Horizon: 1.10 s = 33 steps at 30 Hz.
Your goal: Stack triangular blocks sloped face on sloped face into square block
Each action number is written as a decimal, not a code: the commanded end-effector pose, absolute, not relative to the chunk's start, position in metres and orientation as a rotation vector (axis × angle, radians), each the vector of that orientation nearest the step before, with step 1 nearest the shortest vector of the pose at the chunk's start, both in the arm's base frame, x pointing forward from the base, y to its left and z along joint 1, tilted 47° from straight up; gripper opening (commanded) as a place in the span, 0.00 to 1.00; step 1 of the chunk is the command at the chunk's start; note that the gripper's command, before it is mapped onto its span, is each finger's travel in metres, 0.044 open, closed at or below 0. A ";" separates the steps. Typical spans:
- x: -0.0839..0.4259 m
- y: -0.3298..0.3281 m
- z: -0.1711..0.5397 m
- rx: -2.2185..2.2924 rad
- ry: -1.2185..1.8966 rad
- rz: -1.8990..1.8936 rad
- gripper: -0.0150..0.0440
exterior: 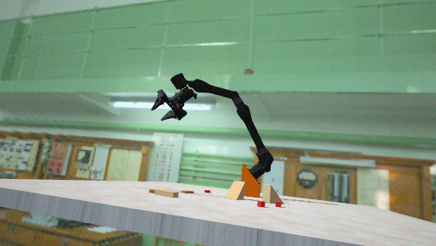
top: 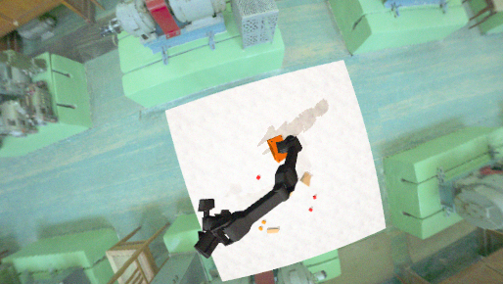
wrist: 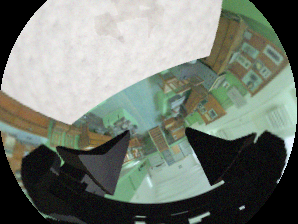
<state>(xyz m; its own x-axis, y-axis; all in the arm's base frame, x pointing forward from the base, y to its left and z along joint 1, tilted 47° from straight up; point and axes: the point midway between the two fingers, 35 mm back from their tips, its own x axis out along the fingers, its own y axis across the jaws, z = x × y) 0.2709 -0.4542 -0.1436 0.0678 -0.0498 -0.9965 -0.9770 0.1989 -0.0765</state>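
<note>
A tan triangular block [top: 306, 178] [exterior: 269, 193] stands on the table near the arm's base, its slope facing right in the exterior view. The other tan triangular block [exterior: 237, 191] stands apart from it, to its left in that view, sloping down to the left. In the top view the arm hides nearly all of this second block. My gripper [exterior: 158, 114] [wrist: 158, 132] is open, with nothing between its fingers. It hangs high and well to the left of both blocks in the exterior view, touching neither. Neither block shows in the wrist view.
An orange wedge [top: 276, 147] [exterior: 250, 185] stands by the arm's base, behind the blocks in the exterior view. Two small red cubes [top: 314, 197] [top: 310, 210] lie near the blocks; a third [top: 258, 177] lies apart. A tan bar [top: 273, 229] [exterior: 166, 193] lies beside small orange pieces [top: 263, 221] [top: 260, 228].
</note>
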 end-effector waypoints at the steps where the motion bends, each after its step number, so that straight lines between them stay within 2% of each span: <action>1: 0.273 -0.452 -0.143 -1.115 1.274 0.983 0.98; 2: 0.278 -0.445 -0.141 -1.091 1.268 0.974 1.00; 10: 0.340 -0.324 -0.108 -0.671 1.227 0.864 1.00; 16: 0.358 -0.220 -0.078 -0.296 1.270 0.810 1.00; 24: 0.345 -0.100 -0.040 0.164 1.414 0.742 1.00; 33: 0.292 0.015 0.001 0.649 1.683 0.602 1.00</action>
<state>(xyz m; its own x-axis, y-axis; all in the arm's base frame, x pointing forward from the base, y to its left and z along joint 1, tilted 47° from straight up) 0.3202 -0.0277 -0.0138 -0.1046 0.6452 -0.7569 -0.1064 0.7494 0.6535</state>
